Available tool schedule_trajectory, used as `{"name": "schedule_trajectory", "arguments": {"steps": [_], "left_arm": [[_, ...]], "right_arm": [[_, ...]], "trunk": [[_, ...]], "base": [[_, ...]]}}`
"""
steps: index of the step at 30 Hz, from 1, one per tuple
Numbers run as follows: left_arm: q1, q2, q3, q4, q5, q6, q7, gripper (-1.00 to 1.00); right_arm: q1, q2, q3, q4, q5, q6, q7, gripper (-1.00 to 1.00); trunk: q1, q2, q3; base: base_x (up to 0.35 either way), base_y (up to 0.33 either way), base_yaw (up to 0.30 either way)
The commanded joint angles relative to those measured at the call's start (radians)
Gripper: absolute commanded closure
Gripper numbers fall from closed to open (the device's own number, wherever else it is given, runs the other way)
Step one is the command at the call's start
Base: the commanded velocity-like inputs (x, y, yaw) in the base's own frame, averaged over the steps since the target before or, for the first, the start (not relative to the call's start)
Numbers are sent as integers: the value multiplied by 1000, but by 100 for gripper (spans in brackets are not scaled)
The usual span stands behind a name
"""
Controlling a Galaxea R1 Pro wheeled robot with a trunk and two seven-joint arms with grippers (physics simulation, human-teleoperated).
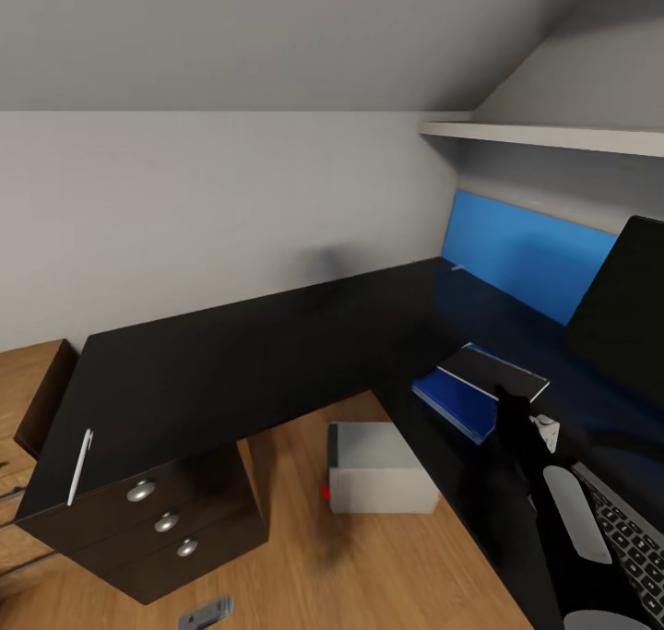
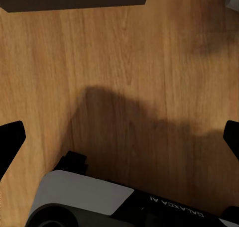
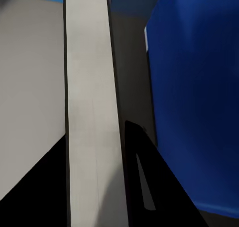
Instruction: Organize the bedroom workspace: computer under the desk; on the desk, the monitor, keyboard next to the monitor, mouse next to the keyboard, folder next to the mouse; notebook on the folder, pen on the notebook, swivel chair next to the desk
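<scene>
**Notebook held over the folder, pen at the far end of the desk**

In the head view, the desk [image 1: 277, 353] runs from the lower left of the frame up to the corner by the blue back panel [image 1: 526, 252] and down the right side. The blue folder [image 1: 452, 401] lies flat on the right wing of the desk, and a dark notebook [image 1: 493, 374] with a pale edge is held above it by the right gripper, covering its upper right part. The right gripper [image 1: 513, 407] sits at the near edge of the notebook, at its lower right corner; its fingers are closed on the notebook. The right wrist view has a pale edge [image 3: 89, 112] running between dark surfaces, with blue beside it.

The white pen [image 1: 80, 466] lies on the desk's lower left end, well apart from the folder. The computer [image 1: 378, 469] stands on the wooden floor [image 1: 369, 565] in the angle of the desk. The monitor [image 1: 622, 307] stands at the right edge of the frame, the keyboard [image 1: 636, 542] at the lower right.

The left gripper [image 2: 122, 137] points down at the floor, fingers [image 2: 10, 137] spread wide, holding nothing.
</scene>
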Motion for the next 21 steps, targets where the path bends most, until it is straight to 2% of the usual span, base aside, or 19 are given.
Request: {"name": "schedule_trajectory", "arguments": {"steps": [1, 16, 21], "left_arm": [[0, 0, -1, -2, 8, 3, 7, -100], [0, 0, -2, -2, 8, 3, 7, -100], [0, 0, -2, -2, 8, 3, 7, -100]], "right_arm": [[0, 0, -1, -1, -8, 5, -6, 100], [0, 0, -1, 1, -7, 5, -6, 100], [0, 1, -1, 1, -7, 5, -7, 100]], "trunk": [[0, 0, -1], [0, 0, -1], [0, 0, -1]], "base": [[147, 114, 0], [28, 20, 0], [116, 56, 0]]}}
